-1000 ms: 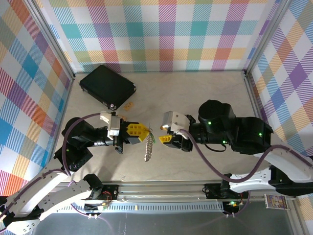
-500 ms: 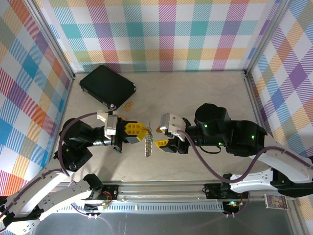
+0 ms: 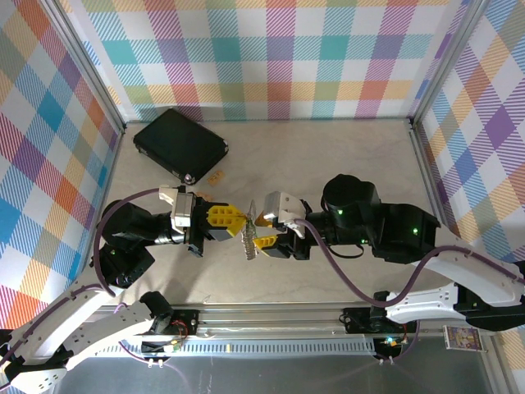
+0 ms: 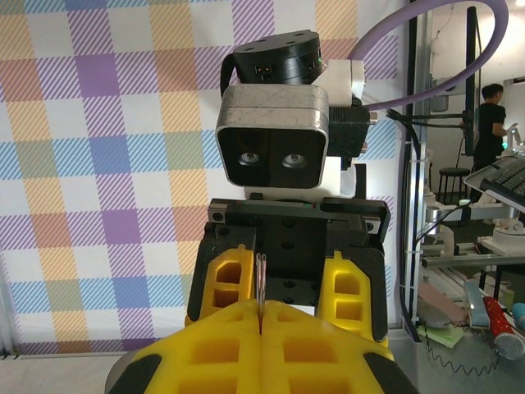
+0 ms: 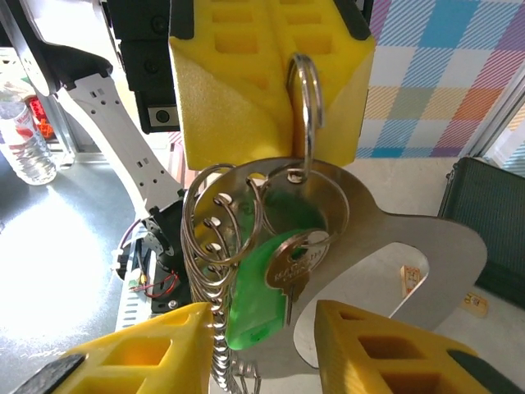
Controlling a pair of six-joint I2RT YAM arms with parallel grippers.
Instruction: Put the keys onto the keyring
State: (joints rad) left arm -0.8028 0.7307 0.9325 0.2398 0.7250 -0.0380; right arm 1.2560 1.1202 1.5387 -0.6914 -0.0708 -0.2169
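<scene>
Threading step: keyring (image 5: 305,115) pinched in L end effector (image 3: 243,222), key (image 5: 289,267) below keyring straddled, ungripped, by half-open R end effector (image 5: 264,328); grip needed next.

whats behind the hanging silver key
A green tag sits right behind the silver key, a flat metal plate behind that; the key covers part of the tag.

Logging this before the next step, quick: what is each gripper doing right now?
Left gripper: closed, pinching the keyring.
Right gripper: open, its fingers either side of the hanging keys, not clamped on them.
</scene>
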